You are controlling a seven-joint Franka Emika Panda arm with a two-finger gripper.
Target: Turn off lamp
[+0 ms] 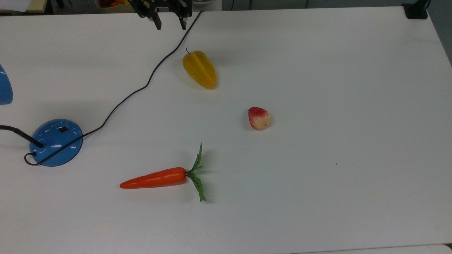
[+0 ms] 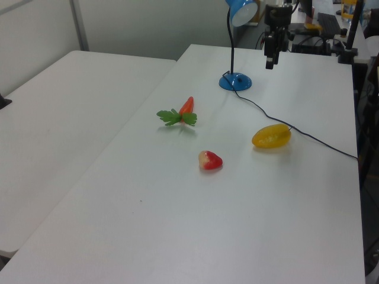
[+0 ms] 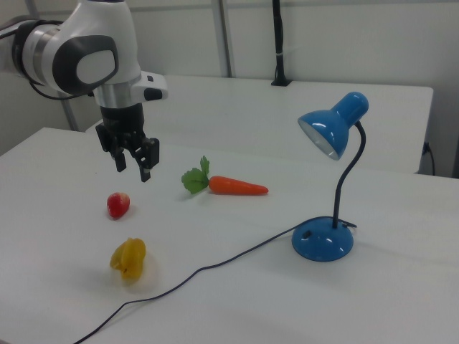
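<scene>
**Lamp looks dark, gripper hanging clear**

The lamp stands near one end of the table, at the top view's left and the right view's right. Its blue dome base carries a small black switch on top, and its cord runs across the table toward the far edge. In the right view the shade shows no glow, so the task is probably done; I cannot read the switch's position.

The gripper hangs above the table, well apart from the lamp, its fingers spread with nothing between them. In the top view it sits at the upper edge, above the cord.

If the switch needs another press, bring the fingers together first, come straight down on the raised side of the switch, and push lightly so the base does not slide. Approach from the side away from the cord and the neck. The carrot, the yellow fruit and the red fruit lie well clear.
</scene>
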